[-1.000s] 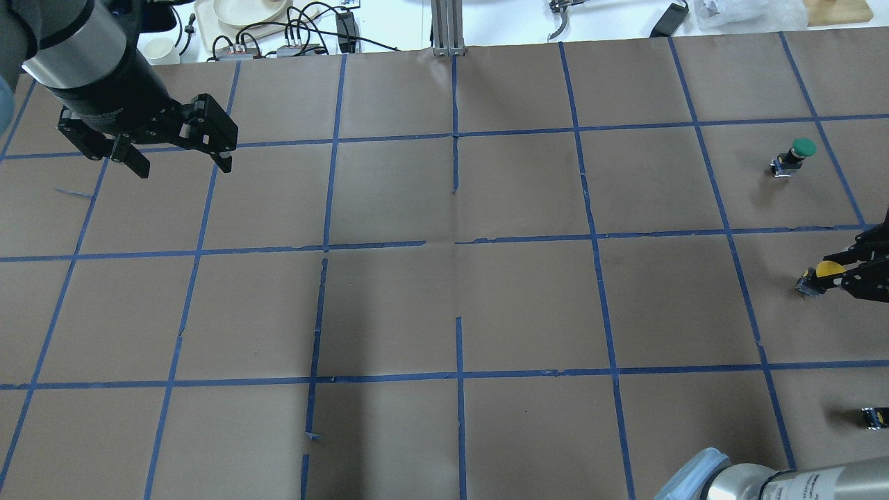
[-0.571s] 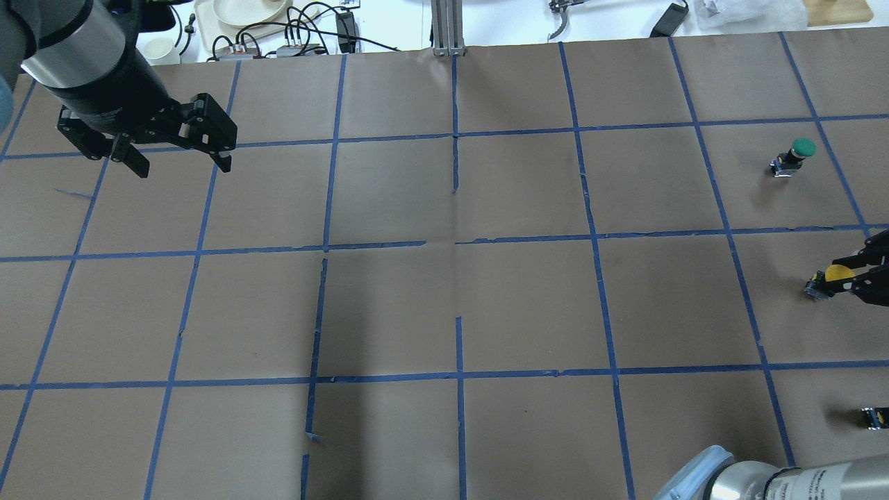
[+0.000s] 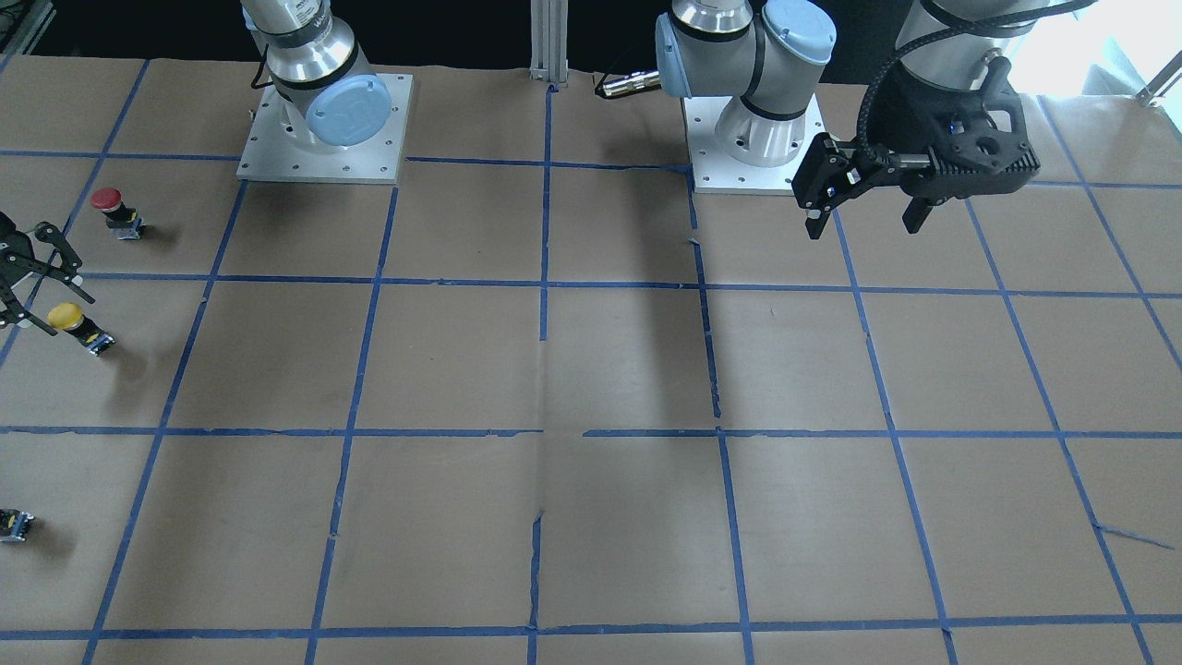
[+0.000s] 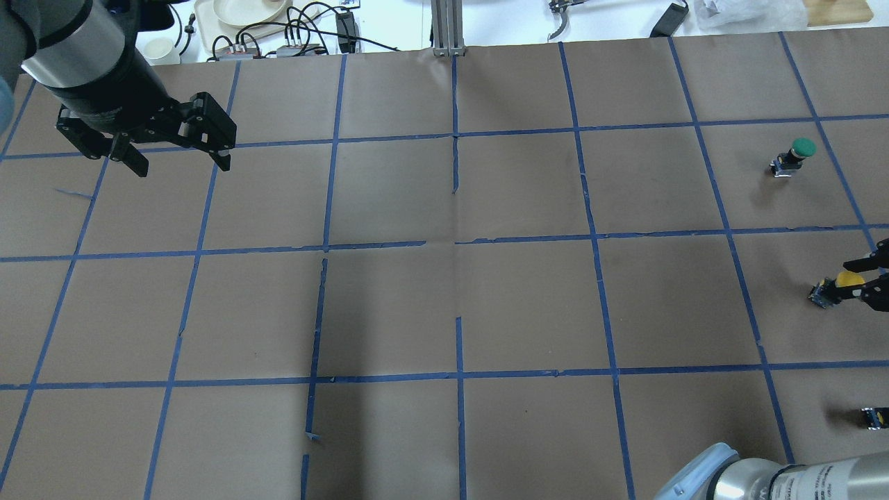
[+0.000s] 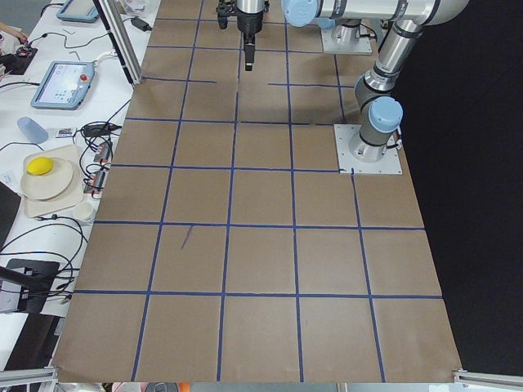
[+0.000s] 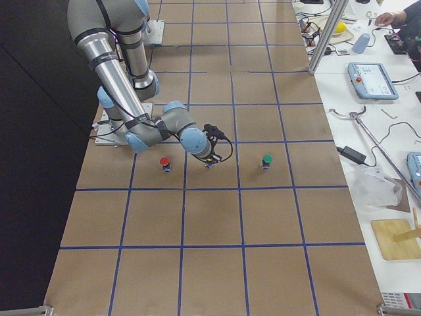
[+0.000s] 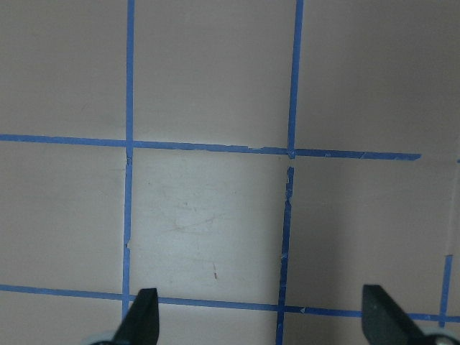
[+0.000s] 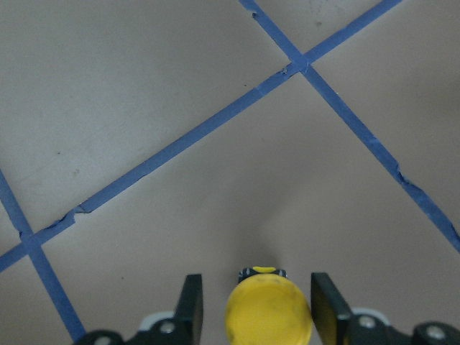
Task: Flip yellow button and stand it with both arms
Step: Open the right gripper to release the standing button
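The yellow button (image 4: 845,279) is at the table's right edge, tilted, with its grey-black block (image 4: 822,292) low toward the table middle. My right gripper (image 4: 856,280) is opening around its yellow cap. In the right wrist view the cap (image 8: 268,313) sits between the two fingers (image 8: 190,302). In the front-facing view the button (image 3: 67,316) and the right gripper (image 3: 63,312) are at the left edge. My left gripper (image 4: 184,167) is open and empty, held high over the far left of the table, as the front-facing view (image 3: 861,226) and the left wrist view (image 7: 259,323) show.
A green-capped button (image 4: 799,149) stands beyond the yellow one. A red-capped button (image 3: 109,205) stands on the robot's side of it. A tiny dark block with a yellow speck (image 4: 874,417) lies near the right front edge. Brown paper with blue tape lines (image 4: 455,243) covers the table.
My right gripper has moved right toward the table's edge and slightly toward the robot, taking the yellow button with it. The left arm has barely moved.
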### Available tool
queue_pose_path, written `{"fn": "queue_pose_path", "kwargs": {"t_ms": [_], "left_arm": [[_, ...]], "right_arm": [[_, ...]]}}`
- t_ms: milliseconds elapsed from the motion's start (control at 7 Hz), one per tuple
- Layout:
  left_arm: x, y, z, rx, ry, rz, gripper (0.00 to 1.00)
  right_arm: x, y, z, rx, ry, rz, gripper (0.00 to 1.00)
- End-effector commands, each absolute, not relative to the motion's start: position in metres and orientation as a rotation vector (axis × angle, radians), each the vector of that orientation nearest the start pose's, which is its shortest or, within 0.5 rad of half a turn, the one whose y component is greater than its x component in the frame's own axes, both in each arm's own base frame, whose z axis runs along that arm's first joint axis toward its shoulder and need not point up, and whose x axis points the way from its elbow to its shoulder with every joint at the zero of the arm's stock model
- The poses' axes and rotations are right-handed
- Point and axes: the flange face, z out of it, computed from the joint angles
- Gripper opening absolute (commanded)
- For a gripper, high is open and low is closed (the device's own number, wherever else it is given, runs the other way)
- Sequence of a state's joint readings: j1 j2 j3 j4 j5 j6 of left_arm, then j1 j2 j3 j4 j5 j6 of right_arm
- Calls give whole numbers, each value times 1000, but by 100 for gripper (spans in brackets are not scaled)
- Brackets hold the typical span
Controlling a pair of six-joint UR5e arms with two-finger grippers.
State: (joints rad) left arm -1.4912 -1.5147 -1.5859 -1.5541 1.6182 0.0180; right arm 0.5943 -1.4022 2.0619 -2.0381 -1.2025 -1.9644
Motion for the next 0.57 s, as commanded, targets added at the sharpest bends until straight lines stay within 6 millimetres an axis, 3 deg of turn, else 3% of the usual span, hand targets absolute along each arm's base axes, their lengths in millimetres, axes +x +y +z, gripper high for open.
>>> {"fn": "queue_pose_path", "kwargs": {"t_ms": [0, 143, 286, 429], "left_arm": [[-91, -481, 509, -99, 3090, -87, 100], [-91, -481, 509, -102, 3092, -87, 100], [-91, -481, 509, -102, 3093, -87, 100], [-91, -481, 509, -102, 3093, -85, 100]], "right_arm": [[-288, -398, 238, -1223, 2609, -483, 99], [-287, -403, 246, -1053, 2686, -438, 100], [-286, -409, 268, -903, 2773, -390, 100], [-273, -410, 293, -866, 2855, -280, 100]]}}
